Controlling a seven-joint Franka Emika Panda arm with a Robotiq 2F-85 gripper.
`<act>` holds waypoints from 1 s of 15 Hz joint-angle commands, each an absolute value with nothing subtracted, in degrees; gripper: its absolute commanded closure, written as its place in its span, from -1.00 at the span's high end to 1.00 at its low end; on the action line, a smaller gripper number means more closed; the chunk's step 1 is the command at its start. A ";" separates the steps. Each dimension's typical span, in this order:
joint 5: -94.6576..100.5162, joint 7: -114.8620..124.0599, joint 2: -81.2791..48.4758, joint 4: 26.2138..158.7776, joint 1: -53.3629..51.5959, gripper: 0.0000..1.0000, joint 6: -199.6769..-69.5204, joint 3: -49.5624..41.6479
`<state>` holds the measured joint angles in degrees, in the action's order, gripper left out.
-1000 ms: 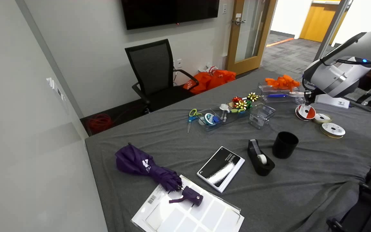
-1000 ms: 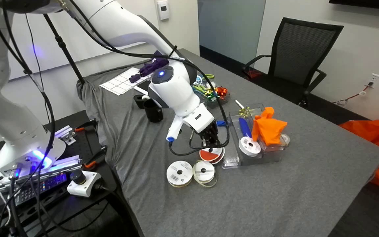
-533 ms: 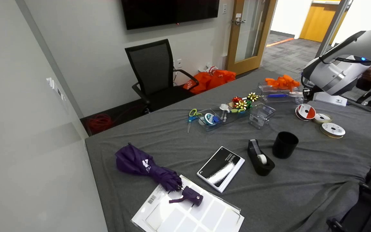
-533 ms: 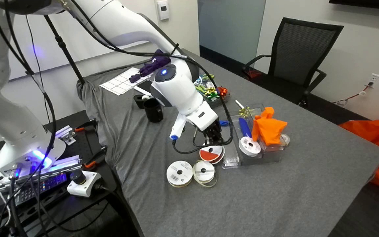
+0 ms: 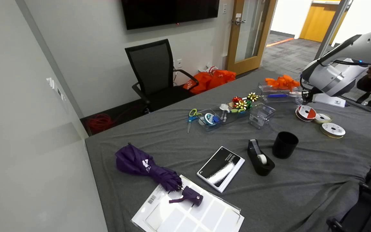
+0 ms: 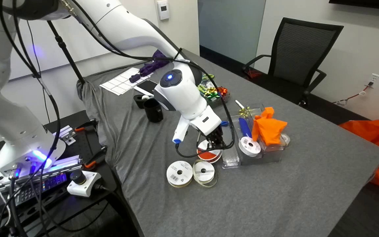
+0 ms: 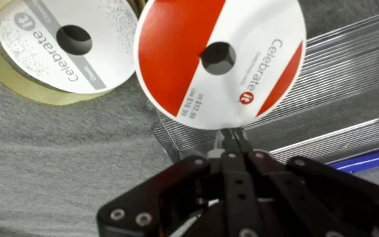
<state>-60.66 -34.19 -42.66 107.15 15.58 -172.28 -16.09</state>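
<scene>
Red-and-white Celebrate It ribbon spool (image 6: 208,155), well in from the tabletop (image 6: 258,197) edge nearest the robot base (image 6: 28,151), just shifted slightly in an exterior view; gripper (image 7: 234,133) drawn narrow, tips at its rim, so contact likely, pinch can't tell

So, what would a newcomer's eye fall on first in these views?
Probably the red-and-white ribbon spool, large in the upper middle of the wrist view, right by the tips of the tool. Next, the bright orange bundle rising above the clear organizer, in both exterior views. Then the purple umbrella, lying with its handle over white sheets.
</scene>
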 commanded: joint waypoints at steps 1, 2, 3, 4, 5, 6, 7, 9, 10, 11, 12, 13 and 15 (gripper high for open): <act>-59.39 -35.20 -42.76 106.86 16.76 -1.00 -168.86 -16.12; -59.23 -35.26 -42.70 106.89 16.92 -1.00 -168.26 -16.10; -59.12 -35.33 -42.69 106.89 17.03 -1.00 -167.95 -16.10; -59.04 -35.36 -42.79 106.87 17.09 -1.00 -167.78 -16.12; -58.88 -35.49 -42.86 106.90 17.16 -1.00 -167.59 -16.15; -58.61 -35.62 -42.89 107.01 17.18 -1.00 -167.39 -16.22; -58.08 -35.83 -42.71 107.33 17.24 -1.00 -166.79 -16.38; -56.55 -35.92 -41.83 108.40 17.17 -1.00 -164.80 -16.96; -55.61 -35.92 -40.89 109.46 16.87 -1.00 -163.94 -17.41; -54.86 -35.96 -40.11 110.29 16.65 -1.00 -163.16 -17.77; -54.20 -36.30 -38.77 111.54 16.56 -1.00 -162.30 -17.97; -53.56 -36.84 -37.64 112.57 16.64 -1.00 -161.47 -18.08; -52.50 -37.80 -35.55 114.24 16.70 -1.00 -159.47 -18.47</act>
